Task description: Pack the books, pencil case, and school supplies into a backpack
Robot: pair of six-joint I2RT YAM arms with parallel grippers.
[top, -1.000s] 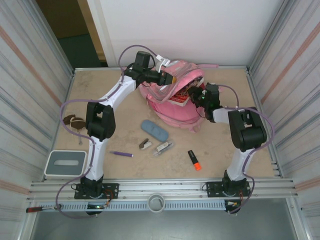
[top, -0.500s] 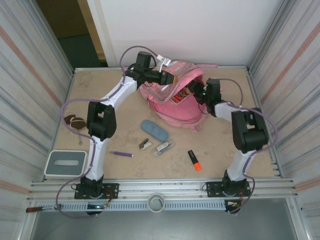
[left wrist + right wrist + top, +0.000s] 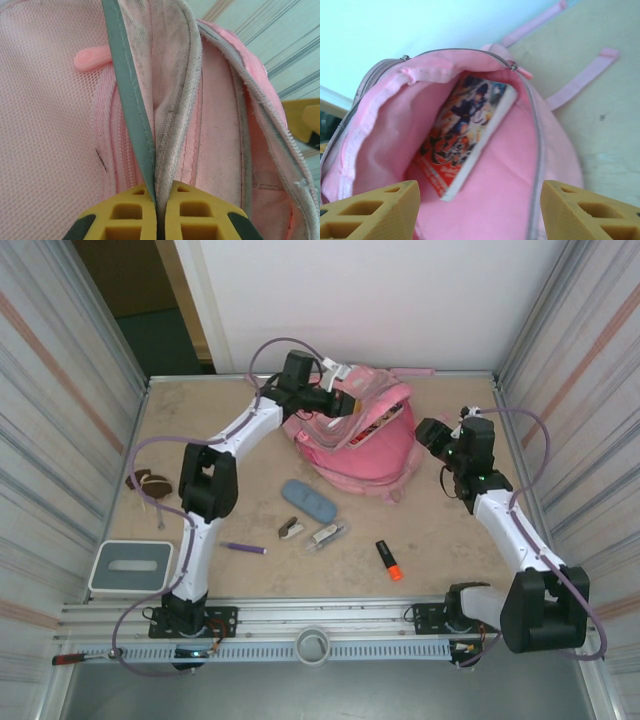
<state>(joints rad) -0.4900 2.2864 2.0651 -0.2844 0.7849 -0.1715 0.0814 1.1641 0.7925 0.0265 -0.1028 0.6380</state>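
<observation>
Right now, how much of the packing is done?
Done: one book lies inside the backpack. In hand: the left gripper pinches the bag's rim, holding it open; the right gripper hangs open and empty. Left: the pencil case, purple pen, highlighter, stapler-like piece and clear clip lie on the table.

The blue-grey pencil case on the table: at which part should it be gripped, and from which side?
Grip the pencil case across its narrow middle, coming straight down from above. It lies flat on the table with its long axis diagonal, so the grip should probably close crosswise to that line; the rounded ends would likely slip.
</observation>
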